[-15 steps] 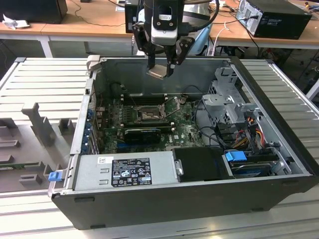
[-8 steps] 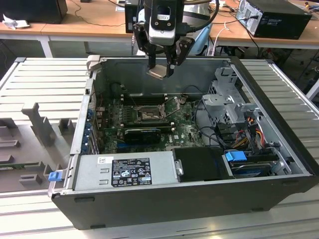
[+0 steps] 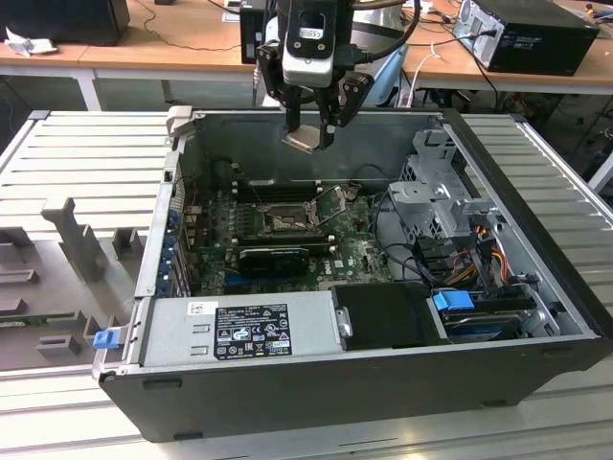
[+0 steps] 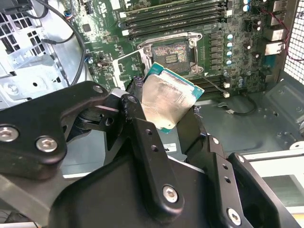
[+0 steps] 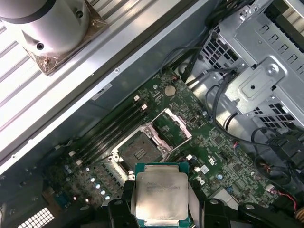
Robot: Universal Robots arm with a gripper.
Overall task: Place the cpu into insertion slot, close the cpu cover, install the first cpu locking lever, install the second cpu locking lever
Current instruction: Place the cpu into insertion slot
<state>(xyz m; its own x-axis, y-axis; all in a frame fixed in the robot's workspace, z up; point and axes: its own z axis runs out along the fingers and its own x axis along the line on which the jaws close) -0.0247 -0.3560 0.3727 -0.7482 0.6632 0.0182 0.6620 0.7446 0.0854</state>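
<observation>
Spreading under the whole scene is a ribbed grey metal table (image 3: 77, 153), and on it stands a black computer case (image 3: 335, 398), open on top. Beyond the table run wooden desks (image 3: 172, 53) with cables and a black box (image 3: 536, 34). Grey plastic fixtures (image 3: 81, 240) sit on the table at the exterior view's left. Inside the case lie a green motherboard (image 3: 359, 254), a silver power supply (image 3: 172, 331) along the near wall, and a metal drive cage (image 3: 441, 192) at the exterior view's right.

The arm hangs over the far wall of the case, its gripper (image 3: 311, 129) pointing down toward the board. The jaws are clenched on the cpu (image 3: 303, 140), pinching two opposite edges. The chip sits tilted between them, its silver face visible in the second wrist view (image 4: 166, 99) and the first wrist view (image 5: 160, 197). It is held in the air, well above the board and apart from the insertion slot (image 5: 140, 149), which lies bare with a dark centre. The cpu cover (image 5: 173, 127) stands swung up just beside the slot. Long black memory slots (image 5: 113, 129) run along the slot's other side.

A large black-and-white label (image 3: 251, 331) covers part of the power supply, with a small white sticker (image 3: 201, 309) beside it. The chip's metal face carries a few lines of fine print.
</observation>
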